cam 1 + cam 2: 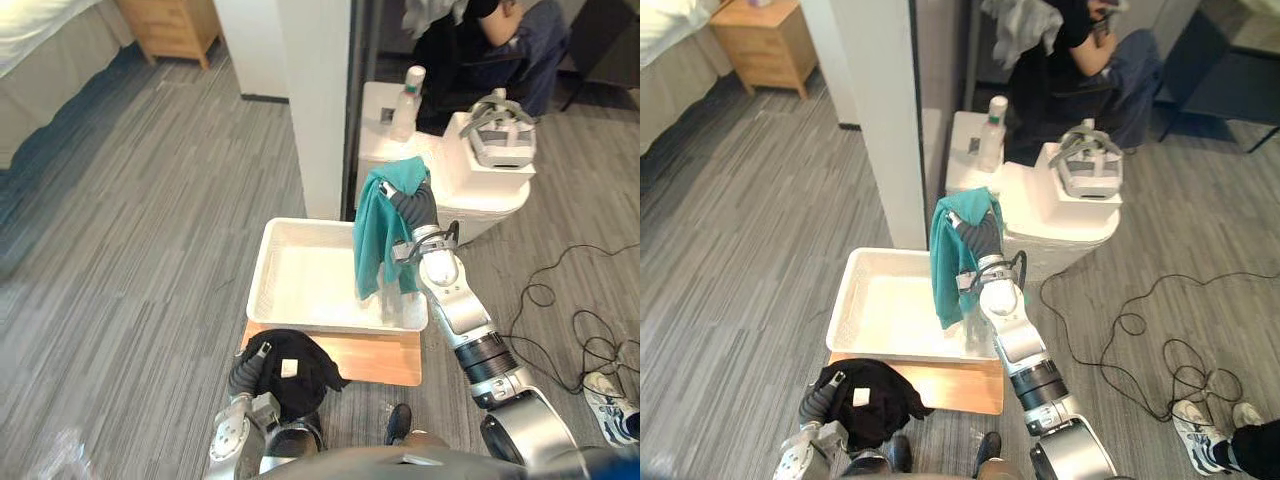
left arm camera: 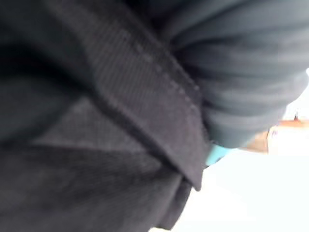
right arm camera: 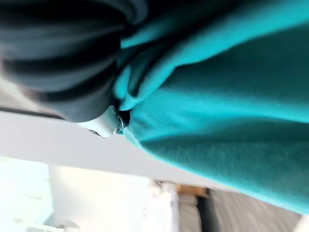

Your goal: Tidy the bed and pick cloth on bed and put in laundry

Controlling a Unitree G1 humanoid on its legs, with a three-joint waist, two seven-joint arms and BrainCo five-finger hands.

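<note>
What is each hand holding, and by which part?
The right hand carries a teal cloth by its top end; the left hand a bunched black cloth, the hold hidden.

Black cloth (image 2: pixel 91 150) close against the ribbed cover of the left hand (image 2: pixel 241 77), white surface (image 2: pixel 256 198) beyond.

The room is lit brightly and evenly, and no hard shadows are cast on the floor (image 1: pixel 150 200). A dimmer band is seen along the bed (image 1: pixel 45 65). The white bin (image 1: pixel 305 285) is almost washed out inside. In the 2 wrist views the black cloth (image 2: pixel 96 121) is left nearly unlit, while the teal cloth (image 3: pixel 231 96) is well lit with dark folds — white patches beyond both are blown out.
</note>
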